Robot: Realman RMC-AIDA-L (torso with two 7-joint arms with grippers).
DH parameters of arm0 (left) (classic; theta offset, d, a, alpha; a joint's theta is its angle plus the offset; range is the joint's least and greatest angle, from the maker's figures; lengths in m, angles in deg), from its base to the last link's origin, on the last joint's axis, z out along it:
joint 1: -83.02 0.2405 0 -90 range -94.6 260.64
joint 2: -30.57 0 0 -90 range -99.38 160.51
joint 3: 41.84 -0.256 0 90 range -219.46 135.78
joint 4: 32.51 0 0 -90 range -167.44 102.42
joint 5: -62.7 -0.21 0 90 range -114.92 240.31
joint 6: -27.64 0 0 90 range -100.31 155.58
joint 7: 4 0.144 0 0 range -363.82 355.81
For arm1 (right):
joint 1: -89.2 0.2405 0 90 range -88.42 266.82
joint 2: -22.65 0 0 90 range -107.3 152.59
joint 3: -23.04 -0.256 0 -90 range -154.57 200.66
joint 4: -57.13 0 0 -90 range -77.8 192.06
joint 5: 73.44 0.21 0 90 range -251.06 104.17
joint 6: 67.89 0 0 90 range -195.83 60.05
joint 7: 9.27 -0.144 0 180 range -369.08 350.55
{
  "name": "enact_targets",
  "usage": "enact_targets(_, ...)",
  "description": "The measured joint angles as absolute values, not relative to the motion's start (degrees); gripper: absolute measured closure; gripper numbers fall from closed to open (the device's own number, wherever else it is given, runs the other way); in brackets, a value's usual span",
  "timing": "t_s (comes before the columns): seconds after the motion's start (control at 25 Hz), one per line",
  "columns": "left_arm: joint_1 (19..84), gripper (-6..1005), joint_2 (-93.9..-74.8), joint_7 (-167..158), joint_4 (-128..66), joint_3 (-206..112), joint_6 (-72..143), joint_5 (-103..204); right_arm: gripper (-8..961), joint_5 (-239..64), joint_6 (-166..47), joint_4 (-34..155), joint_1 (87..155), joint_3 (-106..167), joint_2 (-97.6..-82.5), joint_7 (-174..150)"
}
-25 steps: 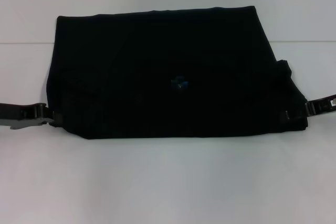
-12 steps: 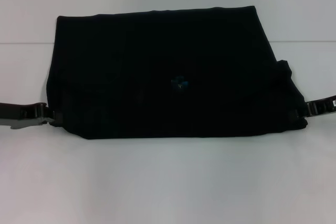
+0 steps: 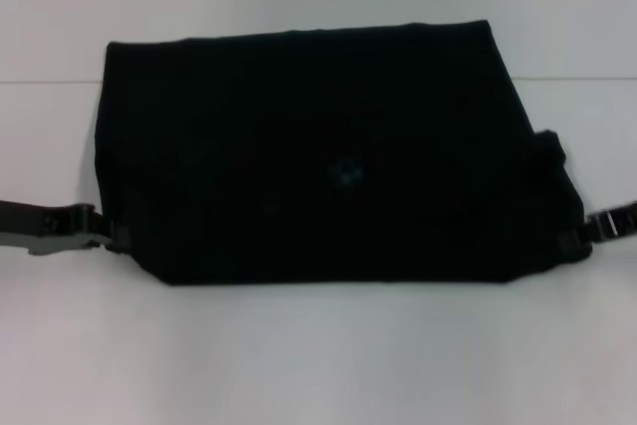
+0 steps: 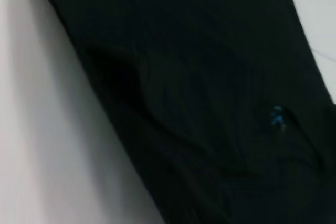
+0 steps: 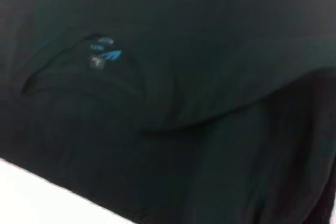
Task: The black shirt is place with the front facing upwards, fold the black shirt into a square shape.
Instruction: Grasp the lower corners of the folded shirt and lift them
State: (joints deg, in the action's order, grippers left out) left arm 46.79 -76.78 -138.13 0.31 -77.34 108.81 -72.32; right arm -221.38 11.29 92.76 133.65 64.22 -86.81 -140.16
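White table (image 3: 318, 365) is carrying the black shirt (image 3: 328, 146); left hand (image 3: 111, 237) and right hand (image 3: 575, 236) are pinching its side edges; uneven pulling risks skewing the fold.

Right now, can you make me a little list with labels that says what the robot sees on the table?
Thing: black shirt, folded into a wide rectangle
Mark on it: small blue neck label near the middle
Surface: white table
Left gripper: at the shirt's near left corner
Right gripper: at the shirt's near right corner
Lettering: not visible
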Motion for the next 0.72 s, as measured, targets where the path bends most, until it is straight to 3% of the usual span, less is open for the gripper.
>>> enact_targets(0.24,46.6,952,-75.20,-138.0,0.5,-77.8,123.2,-74.1,892,-221.7,25.6,93.1,131.3,64.5,-84.37,-135.6)
enact_targets(0.36,46.5,949,-75.11,-137.2,0.5,-78.0,129.1,-77.7,889,-222.4,31.4,93.5,129.6,64.6,-83.88,-132.3)
enact_targets(0.52,46.4,944,-75.52,-136.2,0.0,-78.4,137.3,-81.5,884,-224.9,37.0,93.7,127.6,64.6,-83.94,-127.6)
enact_targets(0.72,46.9,939,-76.34,-136.1,-0.3,-82.4,141.6,-83.3,879,-226.8,39.4,93.0,126.9,64.6,-85.33,-124.1)
